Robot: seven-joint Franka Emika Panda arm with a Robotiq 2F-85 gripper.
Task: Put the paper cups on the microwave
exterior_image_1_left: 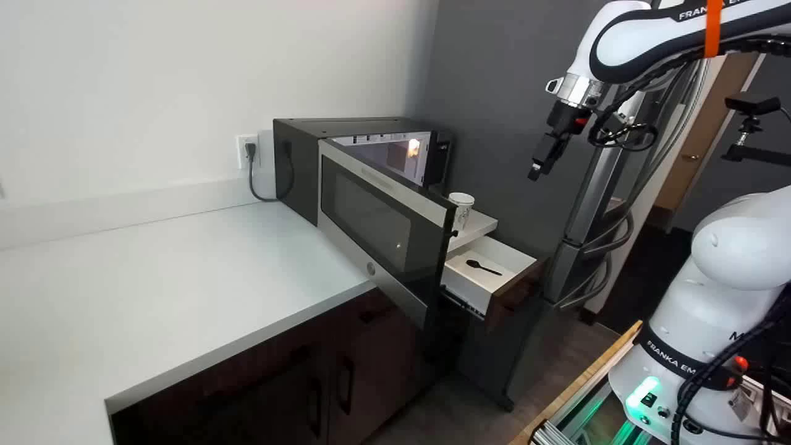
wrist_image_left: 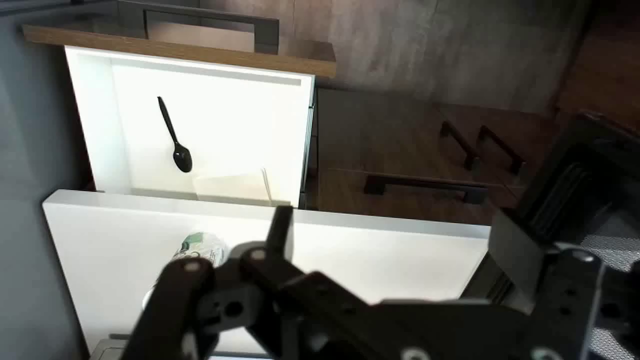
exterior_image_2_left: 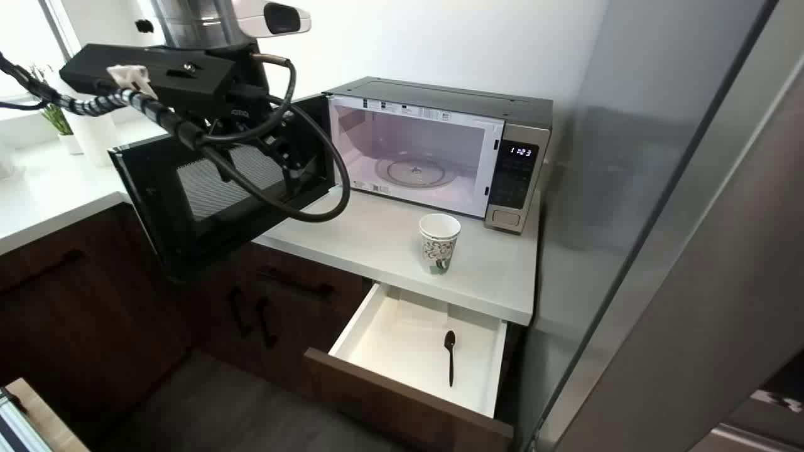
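- Paper cups (exterior_image_2_left: 438,248): nested stack, upright on the white counter (exterior_image_2_left: 352,223), in front of the microwave (exterior_image_2_left: 440,100) & near the counter's front edge (two rims show, so min. 2 cups; exact no. hard to tell).
- Same stack in wrist view: patterned side partly hidden behind the gripper (wrist_image_left: 397,240).
- Gripper jaws: spread wide, fingertips (wrist_image_left: 280,230) well apart, w/ white counter showing btwn them in that view.
- Gripper pos.: up in the air, apart from the cups; in an exterior view it hangs at a tilt, tips lowest, at the end of the robot arm (exterior_image_1_left: 624,49).
- Microwave: on the same counter, back by the wall (exterior_image_2_left: 490,44), chamber facing out; glass turntable (exterior_image_2_left: 414,171) visible inside, digits lit on the control panel (exterior_image_2_left: 515,179) (too fuzzy to read w/ certainty).
- Microwave door (exterior_image_1_left: 371,222): swung way out, jutting past the counter's front edge; in an exterior view it covers part of the cups.
- Drawer (exterior_image_2_left: 402,348): pulled out below the counter, just in front of the cups' spot; holds a black spoon (exterior_image_2_left: 450,355), bowl end toward the counter, handle toward the drawer front.
- Power plug (exterior_image_1_left: 250,149): in the outlet (exterior_image_1_left: 242,161) beside the microwave, cord (exterior_image_1_left: 253,185) looping down toward the counter & back to the microwave's side.
- Potted plant (exterior_image_2_left: 58,119): far bkgd, near the window (exterior_image_2_left: 25,44), in an exterior view.
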